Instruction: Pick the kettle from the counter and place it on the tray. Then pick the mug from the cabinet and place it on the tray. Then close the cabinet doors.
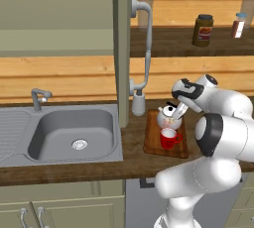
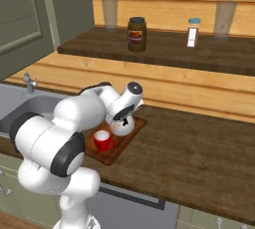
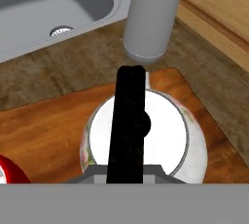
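The silvery-white kettle stands on the far part of the reddish-brown tray. My gripper comes down onto its top and is shut on the kettle's dark handle, which runs straight up from the bottom of the hand view. The red mug stands upright on the near part of the tray, just in front of the kettle. An olive-green cabinet door hangs open, edge-on, left of the tray, with its curved grey handle.
A grey soap dispenser stands just behind the tray. The steel sink with its tap lies to the left in the dark wooden counter. A brown jar and a small bottle stand on the wall shelf.
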You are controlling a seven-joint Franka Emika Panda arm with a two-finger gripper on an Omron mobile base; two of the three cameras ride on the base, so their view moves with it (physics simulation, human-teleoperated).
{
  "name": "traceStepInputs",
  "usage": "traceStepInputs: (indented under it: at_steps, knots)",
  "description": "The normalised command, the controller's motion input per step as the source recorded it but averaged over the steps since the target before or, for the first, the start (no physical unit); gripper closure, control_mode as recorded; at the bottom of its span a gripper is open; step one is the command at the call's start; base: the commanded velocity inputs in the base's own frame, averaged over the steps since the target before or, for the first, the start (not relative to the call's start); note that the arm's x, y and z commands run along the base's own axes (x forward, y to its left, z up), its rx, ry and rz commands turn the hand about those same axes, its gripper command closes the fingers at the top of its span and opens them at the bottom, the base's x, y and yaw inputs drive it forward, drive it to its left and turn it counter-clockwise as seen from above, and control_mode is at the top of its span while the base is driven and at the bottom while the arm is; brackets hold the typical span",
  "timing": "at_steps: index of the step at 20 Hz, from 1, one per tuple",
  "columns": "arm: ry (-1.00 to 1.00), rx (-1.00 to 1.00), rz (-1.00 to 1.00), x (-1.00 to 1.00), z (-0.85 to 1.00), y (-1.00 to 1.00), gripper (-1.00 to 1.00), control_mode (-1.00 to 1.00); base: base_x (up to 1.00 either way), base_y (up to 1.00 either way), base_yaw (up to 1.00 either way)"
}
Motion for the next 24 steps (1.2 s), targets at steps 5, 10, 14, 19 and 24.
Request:
traceStepInputs:
  at_steps: [5,10,14,19,24]
  knots:
    - [0.00,0.00,0.00,0.00,-0.18,0.00,1.00,-1.00,0.00,0.00,0.00]
    - [0.00,0.00,0.00,0.00,-0.15,0.00,-1.00,-1.00,0.00,0.00,0.00]
    - [0.00,0.00,0.00,-0.08,-0.01,-0.12,-1.00,-1.00,0.00,0.00,0.00]
    - [0.00,0.00,0.00,-0.02,0.00,-0.13,-1.00,-1.00,0.00,0.00,0.00]
    - [0.00,0.00,0.00,0.00,0.00,-0.17,-1.00,-1.00,0.00,0.00,0.00]
